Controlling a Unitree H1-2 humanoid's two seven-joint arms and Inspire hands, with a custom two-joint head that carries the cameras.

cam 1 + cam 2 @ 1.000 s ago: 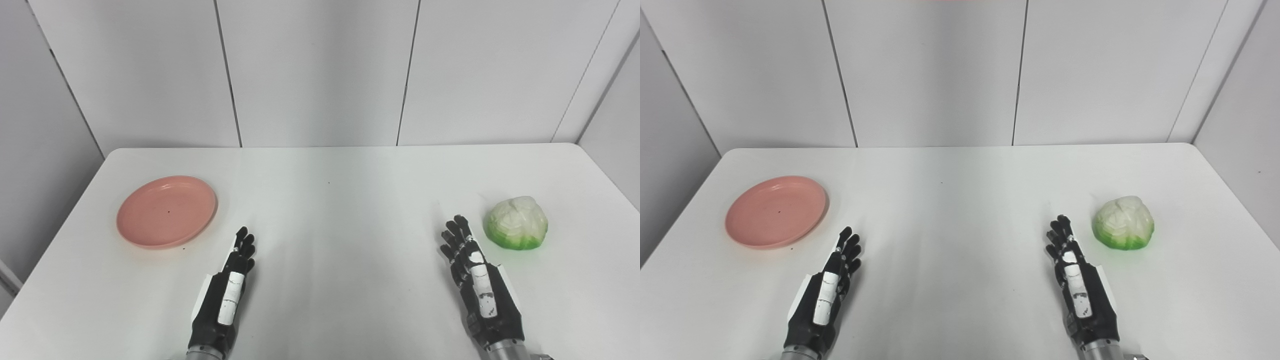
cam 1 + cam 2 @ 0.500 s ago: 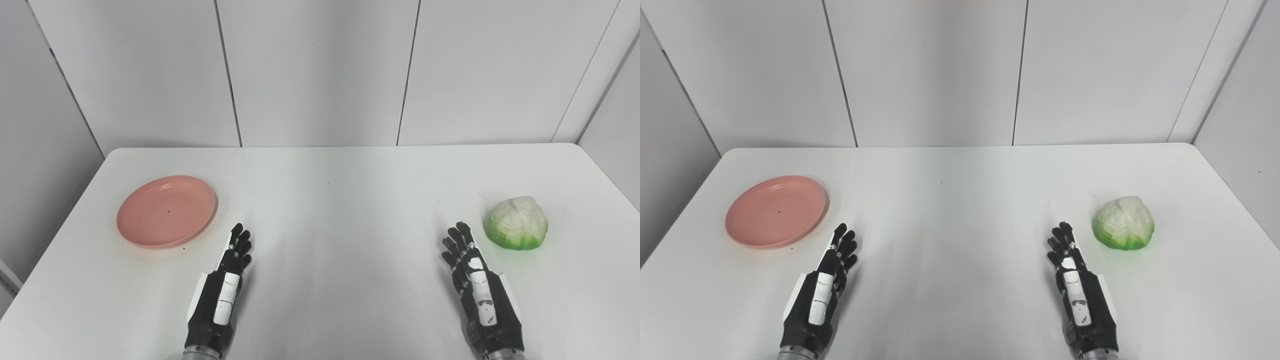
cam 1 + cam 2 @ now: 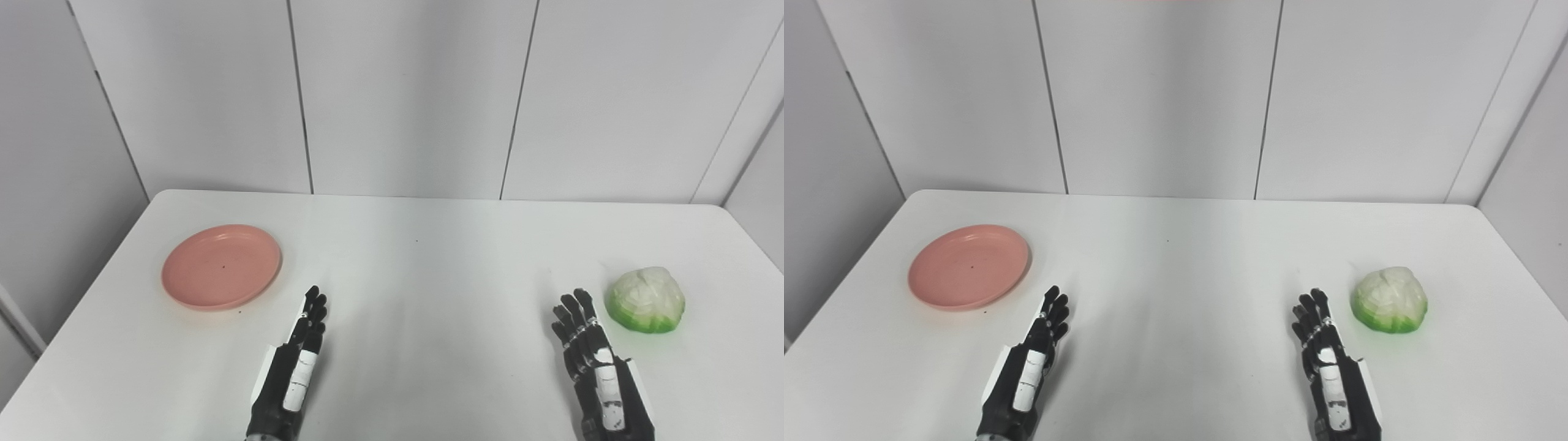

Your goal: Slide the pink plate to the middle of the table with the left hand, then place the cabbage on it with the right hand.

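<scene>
A: Where's the pink plate [image 3: 221,267] rel. to the table [image 3: 422,288]?
B: On the table's left side, roughly mid-depth, flat, rim up. Nothing on it but a tiny dark speck near its centre, and another speck on the table just off its near edge.

A: And the cabbage [image 3: 645,291]?
B: Table's right side, about the same depth as the plate's near edge. Pale white-green on top, brighter green round the base, sitting on the table surface. Well apart from the plate, w/ the bare middle of the table between them.

A: Left robot hand [image 3: 295,370]?
B: Near edge of the table, left of centre. Back of the hand up, fingers [image 3: 315,306] stretched out and pointing away twd the far side, tilted a bit to the right. Holds nothing, fingers extended. It's near the plate but not touching; plate lies further back and to the left of it.

A: Right robot hand [image 3: 597,367]?
B: Near edge too, right of centre. Same posture: fingers [image 3: 574,309] out straight, slightly spread, grasping nothing. Fingertips just beside the cabbage's left flank, w/ a small gap showing, no contact.

A: Anything else?
B: Only grey wall panels [image 3: 404,98] behind the table's far edge, w/ vertical seams.
</scene>
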